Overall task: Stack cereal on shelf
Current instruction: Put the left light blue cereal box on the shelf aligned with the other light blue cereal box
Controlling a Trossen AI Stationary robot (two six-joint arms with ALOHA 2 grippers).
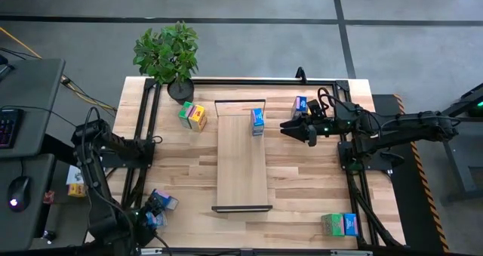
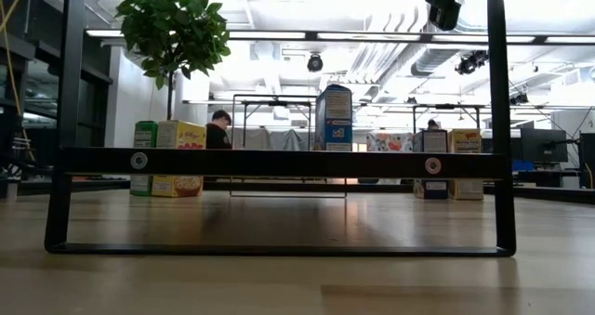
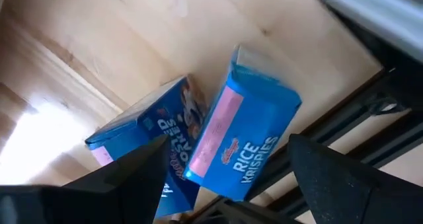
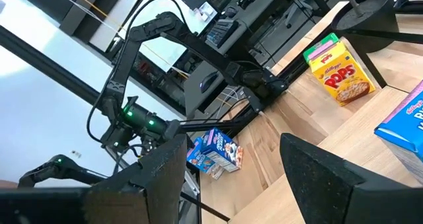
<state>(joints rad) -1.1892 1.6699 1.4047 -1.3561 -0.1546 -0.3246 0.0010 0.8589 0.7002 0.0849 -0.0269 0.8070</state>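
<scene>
You have the shelf [image 1: 241, 154] lying flat in the middle of the table [image 1: 302, 180], its long axis running from the far edge, by the plant [image 1: 167, 53], toward the near edge; a black bracket closes each end. One blue cereal box [image 1: 257, 121] stands upright on its far end, near the right-hand edge, tall side vertical.

The remaining cereal sits off the shelf: a green and a yellow box [image 1: 193, 116] side by side left of the shelf's far end, a blue box [image 1: 300, 105] to its right, a green and blue pair [image 1: 339, 224] at the near right corner, and two blue boxes [image 1: 159, 207] at the near left edge.

Your right gripper [image 1: 300, 131] hangs just right of the shelved box, apart from it, its jaws spread with nothing between them. Your left gripper [image 3: 225, 184] hovers over the two near-left blue boxes; its jaws stand wide and the Rice Krispies box [image 3: 241, 141] lies tilted between the fingers [image 3: 132, 174], but contact cannot be confirmed.

In the low view the near bracket [image 2: 279, 162] crosses the boxes' lower halves. A person [image 2: 219, 129] shows far behind.
</scene>
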